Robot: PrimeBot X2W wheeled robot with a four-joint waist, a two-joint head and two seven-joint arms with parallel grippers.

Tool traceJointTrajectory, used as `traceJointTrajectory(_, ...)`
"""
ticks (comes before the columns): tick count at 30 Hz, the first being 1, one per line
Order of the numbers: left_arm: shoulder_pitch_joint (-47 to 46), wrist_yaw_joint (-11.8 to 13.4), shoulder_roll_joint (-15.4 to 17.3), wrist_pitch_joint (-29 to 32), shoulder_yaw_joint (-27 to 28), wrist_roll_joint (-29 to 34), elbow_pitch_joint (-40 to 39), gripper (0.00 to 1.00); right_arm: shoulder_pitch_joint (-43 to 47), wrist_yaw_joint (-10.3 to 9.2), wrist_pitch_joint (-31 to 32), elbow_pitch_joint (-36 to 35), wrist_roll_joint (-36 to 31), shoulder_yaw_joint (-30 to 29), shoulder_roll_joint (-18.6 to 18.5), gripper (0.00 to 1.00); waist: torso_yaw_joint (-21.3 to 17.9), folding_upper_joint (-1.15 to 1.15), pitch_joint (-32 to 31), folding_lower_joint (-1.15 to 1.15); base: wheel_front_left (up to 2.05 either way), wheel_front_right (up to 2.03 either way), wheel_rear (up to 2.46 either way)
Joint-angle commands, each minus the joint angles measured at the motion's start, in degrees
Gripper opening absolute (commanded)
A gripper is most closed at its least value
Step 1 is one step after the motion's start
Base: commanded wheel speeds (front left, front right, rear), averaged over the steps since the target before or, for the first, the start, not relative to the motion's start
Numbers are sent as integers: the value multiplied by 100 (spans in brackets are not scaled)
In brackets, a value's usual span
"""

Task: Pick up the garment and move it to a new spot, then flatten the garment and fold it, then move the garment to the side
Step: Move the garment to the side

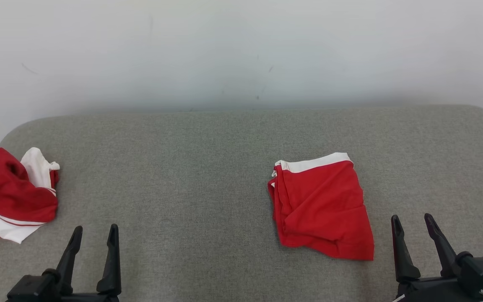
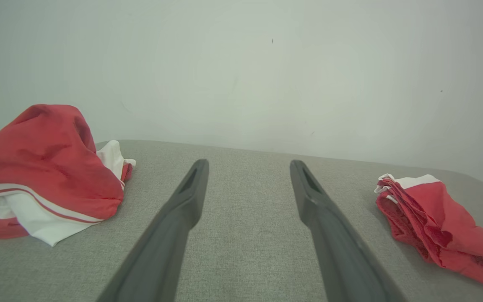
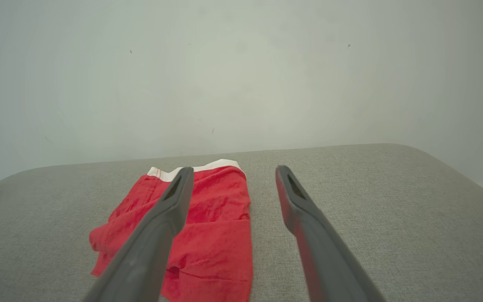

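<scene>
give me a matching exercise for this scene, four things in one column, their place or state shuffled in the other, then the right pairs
Column one
1 folded red garment
2 crumpled red and white garment
3 left end effector
4 right end effector

Column two
a open, empty, lower left of the head view
b heaped at the left edge of the grey surface
c open, empty, lower right of the head view
d lying flat, right of centre

Pairs: 1-d, 2-b, 3-a, 4-c
</scene>
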Motion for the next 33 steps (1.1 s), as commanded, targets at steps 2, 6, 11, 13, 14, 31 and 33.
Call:
traceJointTrajectory(2, 68, 8, 40, 38, -8, -58, -33, 100, 52, -11, -11, 12, 16, -9, 20, 100, -3, 0, 13, 0, 0, 0, 0)
traceJointTrajectory(6, 53, 37, 48, 69, -29, -70, -52, 100, 15, -11, -7, 32, 2, -21, 19, 100, 0, 0, 31, 0, 0, 0, 0)
traceJointTrajectory(11, -6, 63, 57, 101, -62, -64, -71, 100, -212, -11, -20, 133, 30, 24, -144, 100, 37, 0, 85, 0, 0, 0, 0)
traceJointTrajectory(13, -50, 81, 67, 96, -68, -59, -72, 100, -364, -11, -15, 200, 32, 77, -235, 100, 62, 0, 125, 0, 0, 0, 0)
traceJointTrajectory(14, -67, 87, 67, 90, -77, -56, -73, 100, -459, -11, -5, 242, 39, 97, -288, 100, 82, 0, 154, 0, 0, 0, 0)
traceJointTrajectory(31, -534, 144, 6, -205, -263, -17, 216, 100, -2329, -11, 407, 2241, 126, 449, -960, 100, 551, 0, 850, 0, 0, 0, 0)
traceJointTrajectory(33, -610, 141, -10, -261, -302, -25, 279, 100, -2585, -11, 427, 2746, 165, 529, -1008, 100, 602, 0, 963, 0, 0, 0, 0)
